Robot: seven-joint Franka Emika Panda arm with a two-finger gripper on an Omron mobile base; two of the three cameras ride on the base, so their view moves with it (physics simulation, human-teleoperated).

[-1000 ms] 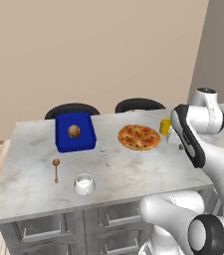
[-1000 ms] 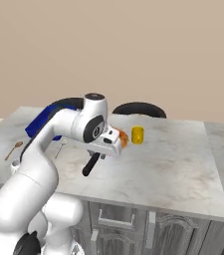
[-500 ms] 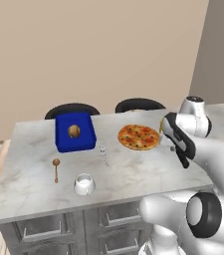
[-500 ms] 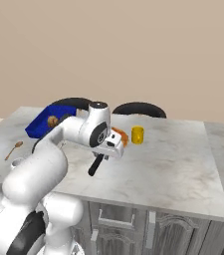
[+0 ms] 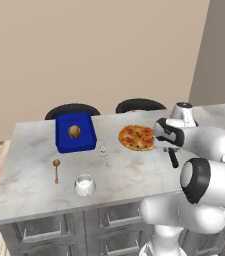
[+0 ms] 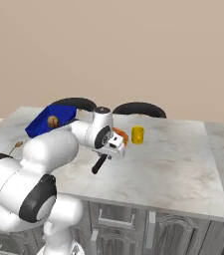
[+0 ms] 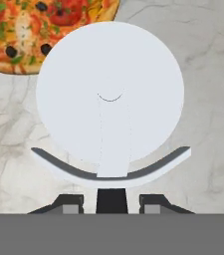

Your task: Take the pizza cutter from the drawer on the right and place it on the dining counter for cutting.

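Now, with the fingers clamped on the pizza cutter, lower it gently onto the bare surface below, right of the pizza.

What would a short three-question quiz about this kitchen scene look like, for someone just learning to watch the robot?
1. True or false: the gripper is shut on the pizza cutter.
2. Which food lies on the dining counter right beside the cutter's wheel: A) pizza, B) bread loaf, C) apple?
3. Fill in: the wooden spoon lies in front of the ______ tray.

Key: 1 true; 2 A; 3 blue.
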